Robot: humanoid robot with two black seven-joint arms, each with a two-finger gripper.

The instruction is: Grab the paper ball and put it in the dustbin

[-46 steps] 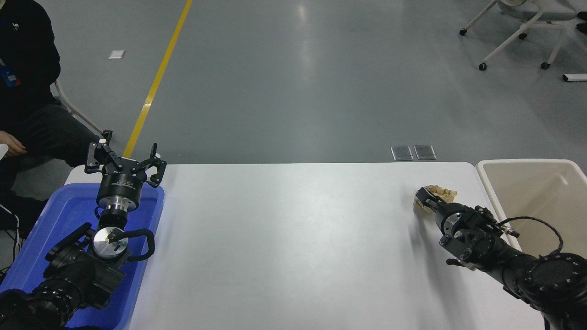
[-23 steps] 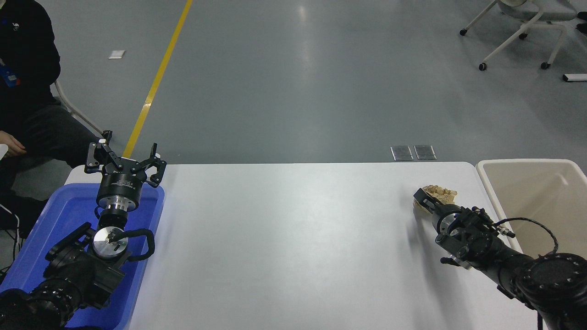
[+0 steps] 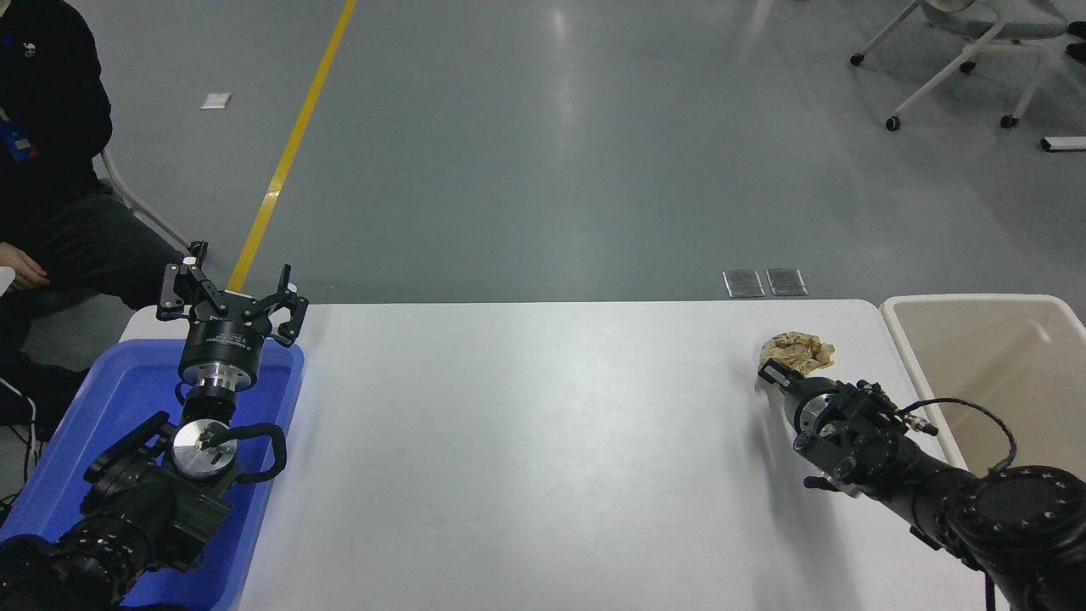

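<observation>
Now, head view, the only one given:

Paper ball: the tan-brown crumpled paper ball (image 3: 796, 350) sits at the right side of the white table (image 3: 526, 441), near the far edge, with a strip of bare tabletop between it and the bin.

Right gripper: the right gripper (image 3: 785, 373) is at the near side of the ball, its black tip right against the wad; from this angle the wrist hides the fingers, so I cannot tell whether they are spread or pressed on the paper, nor whether the ball is lifted or resting on the surface.

Right arm: it comes in from the lower right corner and points up and left toward the ball, a thin black cable looping over its wrist.

Dustbin: the beige-cream dustbin (image 3: 967, 303) stands off the table's right end, its thick rounded rim just beside the table edge; what shows of its inside is smooth wall (the arm covers the nearer part).

Left gripper: the left gripper (image 3: 231, 297) is held over the far end of the blue tray (image 3: 93, 399) at the table's left, its fingers spread wide with nothing between them.

Person: a person in dark clothes (image 3: 51, 127) sits beyond the table's left corner, one hand (image 3: 21, 267) at the picture's left edge.
</observation>
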